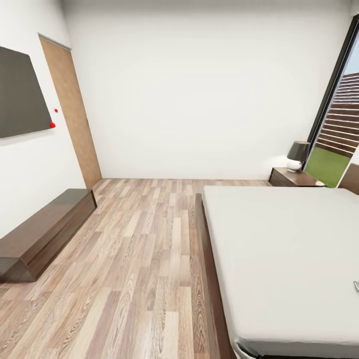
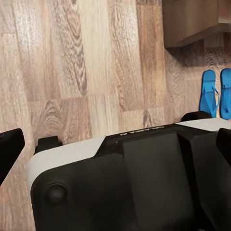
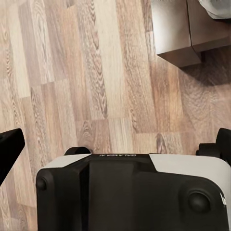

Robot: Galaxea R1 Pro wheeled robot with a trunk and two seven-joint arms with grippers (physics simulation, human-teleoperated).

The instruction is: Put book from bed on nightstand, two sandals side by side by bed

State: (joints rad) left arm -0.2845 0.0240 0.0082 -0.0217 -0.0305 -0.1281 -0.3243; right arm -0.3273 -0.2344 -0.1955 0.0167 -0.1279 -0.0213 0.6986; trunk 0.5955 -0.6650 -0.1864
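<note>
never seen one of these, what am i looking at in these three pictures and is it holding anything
It is a simulated wheeled robot with two arms. The big picture comes from its head camera: a bedroom with a bed, a nightstand carrying a lamp, a long low cabinet, a door and a dark wall screen.

The other two come from cameras near each end effector, looking down at the wood floor over the robot's own base. The left one shows two blue sandals on the floor. Nothing appears to be held, though whether each end effector is open or shut cannot be judged.
</note>
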